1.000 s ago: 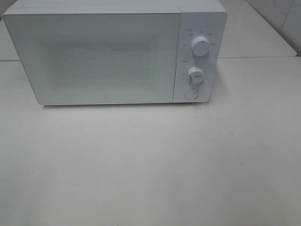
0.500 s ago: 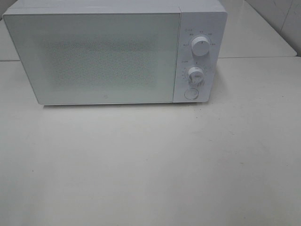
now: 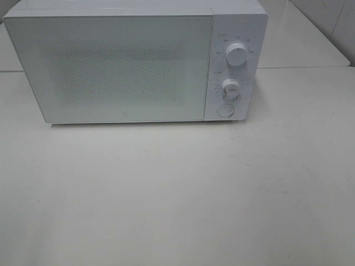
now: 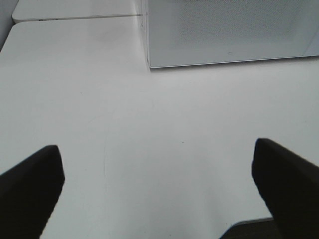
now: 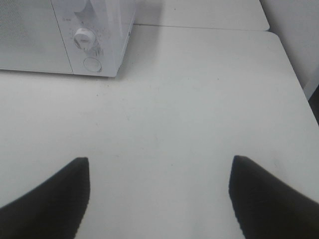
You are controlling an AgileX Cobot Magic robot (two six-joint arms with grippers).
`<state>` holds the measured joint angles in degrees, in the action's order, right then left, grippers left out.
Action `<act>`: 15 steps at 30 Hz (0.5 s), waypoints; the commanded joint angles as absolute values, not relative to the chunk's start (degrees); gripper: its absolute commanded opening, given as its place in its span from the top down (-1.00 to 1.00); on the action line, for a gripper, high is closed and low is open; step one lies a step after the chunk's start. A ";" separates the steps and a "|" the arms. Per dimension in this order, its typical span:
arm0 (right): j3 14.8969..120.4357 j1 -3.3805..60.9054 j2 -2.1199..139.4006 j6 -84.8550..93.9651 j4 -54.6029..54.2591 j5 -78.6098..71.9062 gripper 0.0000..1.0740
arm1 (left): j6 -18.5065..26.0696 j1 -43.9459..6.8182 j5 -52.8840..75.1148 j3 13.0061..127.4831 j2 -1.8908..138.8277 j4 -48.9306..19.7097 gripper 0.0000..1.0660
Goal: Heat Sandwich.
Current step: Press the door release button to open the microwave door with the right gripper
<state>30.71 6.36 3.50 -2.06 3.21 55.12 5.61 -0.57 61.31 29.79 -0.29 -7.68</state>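
Observation:
The sandwich is out of view in every frame. A white microwave [image 3: 133,61] stands at the back of the white table [image 3: 177,194] with its door [image 3: 111,69] closed; two knobs [image 3: 237,55] and a round button [image 3: 224,110] sit on its right panel. My left gripper [image 4: 157,172] is open above the bare table, well short of the microwave's lower left corner [image 4: 149,64]. My right gripper [image 5: 159,184] is open too, hovering over the table to the right of the control panel [image 5: 89,45]. Neither holds anything. Neither arm shows in the high view.
The table's front edge [image 4: 249,221] shows close under the left gripper. A seam [image 3: 310,68] splits the table behind the microwave, and a tiled wall [image 3: 333,22] rises at the far right. The right table edge [image 5: 294,74] runs near the right gripper.

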 commanded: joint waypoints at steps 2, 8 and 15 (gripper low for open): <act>31.63 5.96 7.45 -2.64 3.09 48.87 -0.40 | 5.50 -0.29 61.48 29.74 -1.60 -8.19 -0.83; 31.63 5.96 12.55 -2.64 3.09 41.88 -0.40 | 5.50 -0.29 61.48 29.74 -1.26 -8.19 -0.83; 31.63 5.96 20.45 -2.64 3.09 30.65 -0.40 | 5.50 -0.29 61.48 29.74 -1.20 -8.19 -0.83</act>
